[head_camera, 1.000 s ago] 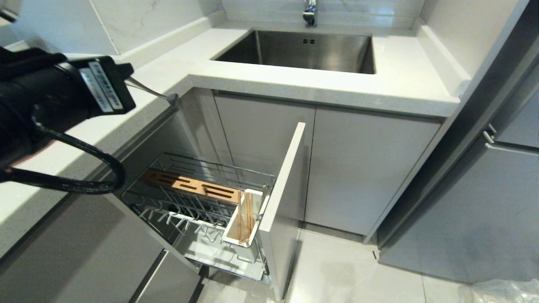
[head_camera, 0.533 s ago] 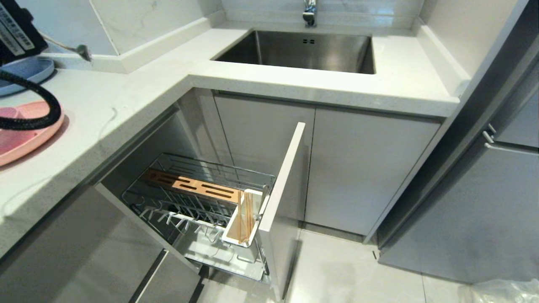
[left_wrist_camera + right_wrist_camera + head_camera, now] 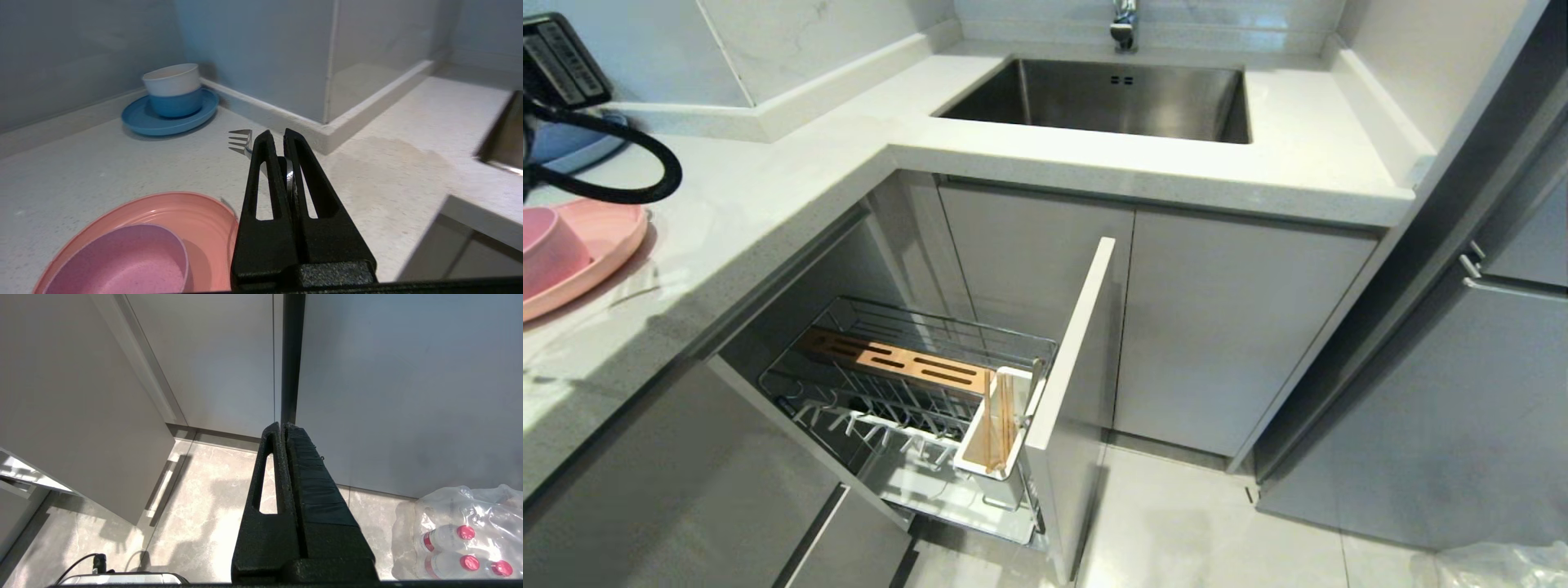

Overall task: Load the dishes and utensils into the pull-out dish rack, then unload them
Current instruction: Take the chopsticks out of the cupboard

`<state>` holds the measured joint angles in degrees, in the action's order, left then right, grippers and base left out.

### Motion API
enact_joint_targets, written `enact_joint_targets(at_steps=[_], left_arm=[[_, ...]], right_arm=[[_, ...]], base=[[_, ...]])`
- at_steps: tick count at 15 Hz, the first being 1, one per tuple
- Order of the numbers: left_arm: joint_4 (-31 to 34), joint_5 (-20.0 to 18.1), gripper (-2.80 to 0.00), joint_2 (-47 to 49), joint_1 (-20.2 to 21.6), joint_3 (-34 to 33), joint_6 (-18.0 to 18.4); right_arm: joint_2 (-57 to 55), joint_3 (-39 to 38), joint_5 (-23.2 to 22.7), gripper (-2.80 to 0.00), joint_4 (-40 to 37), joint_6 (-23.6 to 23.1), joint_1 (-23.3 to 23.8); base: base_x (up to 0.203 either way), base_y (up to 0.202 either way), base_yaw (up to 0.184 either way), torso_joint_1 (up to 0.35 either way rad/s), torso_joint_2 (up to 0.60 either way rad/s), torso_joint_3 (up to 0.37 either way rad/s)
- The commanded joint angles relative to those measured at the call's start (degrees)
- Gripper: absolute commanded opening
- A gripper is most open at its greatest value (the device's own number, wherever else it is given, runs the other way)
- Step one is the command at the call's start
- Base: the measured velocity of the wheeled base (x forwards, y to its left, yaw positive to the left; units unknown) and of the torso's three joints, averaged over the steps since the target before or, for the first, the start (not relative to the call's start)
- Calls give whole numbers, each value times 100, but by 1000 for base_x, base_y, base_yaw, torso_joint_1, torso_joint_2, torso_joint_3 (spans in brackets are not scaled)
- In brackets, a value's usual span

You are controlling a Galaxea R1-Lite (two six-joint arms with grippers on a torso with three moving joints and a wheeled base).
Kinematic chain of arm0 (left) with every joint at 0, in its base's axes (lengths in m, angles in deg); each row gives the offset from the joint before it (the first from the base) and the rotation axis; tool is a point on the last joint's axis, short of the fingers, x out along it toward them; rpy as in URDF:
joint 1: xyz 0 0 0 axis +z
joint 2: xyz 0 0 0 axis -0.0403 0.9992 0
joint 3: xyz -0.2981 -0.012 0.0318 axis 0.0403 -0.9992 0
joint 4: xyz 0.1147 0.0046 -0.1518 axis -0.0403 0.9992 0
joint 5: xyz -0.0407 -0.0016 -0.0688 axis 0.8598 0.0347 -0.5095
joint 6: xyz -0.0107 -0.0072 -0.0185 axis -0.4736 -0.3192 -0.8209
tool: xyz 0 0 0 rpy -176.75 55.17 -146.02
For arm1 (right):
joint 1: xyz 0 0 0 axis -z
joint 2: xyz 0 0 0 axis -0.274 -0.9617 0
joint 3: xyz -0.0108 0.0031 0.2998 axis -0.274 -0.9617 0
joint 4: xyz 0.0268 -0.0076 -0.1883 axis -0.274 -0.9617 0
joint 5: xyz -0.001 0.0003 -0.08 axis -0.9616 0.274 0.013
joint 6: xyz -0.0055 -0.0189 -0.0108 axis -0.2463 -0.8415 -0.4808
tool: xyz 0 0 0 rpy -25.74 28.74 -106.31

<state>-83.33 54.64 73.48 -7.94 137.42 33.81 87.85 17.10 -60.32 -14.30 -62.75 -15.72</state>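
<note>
My left gripper (image 3: pixel 276 136) is shut on the handle of the small silver fork (image 3: pixel 241 141), whose tines stick out sideways past the fingertips above the white counter. It hovers just beyond the pink plate (image 3: pixel 196 212), which holds the pink bowl (image 3: pixel 122 261). In the head view only the arm's black housing (image 3: pixel 556 61) shows at the far left, above the plate (image 3: pixel 605 245) and bowl (image 3: pixel 547 253). The pull-out dish rack (image 3: pixel 890 327) stands open below the counter. Light-wood chopsticks (image 3: pixel 996 425) stand in its white utensil holder (image 3: pixel 984 482). My right gripper (image 3: pixel 282 426) is shut and empty, parked over the floor.
A blue plate (image 3: pixel 135 124) carrying stacked blue and white bowls (image 3: pixel 173 92) sits near the wall corner. The sink (image 3: pixel 1111 98) lies at the back. The rack's door front (image 3: pixel 1070 359) juts into the aisle. A black cable (image 3: pixel 629 175) loops over the counter. A pack of bottles (image 3: pixel 461 535) lies on the floor.
The left arm has swung left and back over the counter with the fork, leaving most of the head view and uncovering the pink plate and bowl. The right arm has not moved.
</note>
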Motion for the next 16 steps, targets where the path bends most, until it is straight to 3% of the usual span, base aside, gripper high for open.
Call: enact_joint_targets(at_steps=[1,4,7,12,16], left_arm=[[-30,141,-280,399,106,114,33],[-41,657,-280,657,111,243,104],[-50,892,-280,735,68,280,168],[-45,939,-280,353,-48,-265,189],[-23,939,-280,165,379,-627,181]], right_arm=[[0,-9,3,-280,1,1,-1],[0,-9,3,-280,1,1,-1],[0,-9,3,-280,1,1,-1],[0,-9,3,-280,1,1,-1],[0,-9,3,-280,1,1,-1]], base=[[0,0,0,0,0,0],[0,0,0,0,0,0],[0,0,0,0,0,0],[0,0,0,0,0,0],[0,0,0,0,0,0]])
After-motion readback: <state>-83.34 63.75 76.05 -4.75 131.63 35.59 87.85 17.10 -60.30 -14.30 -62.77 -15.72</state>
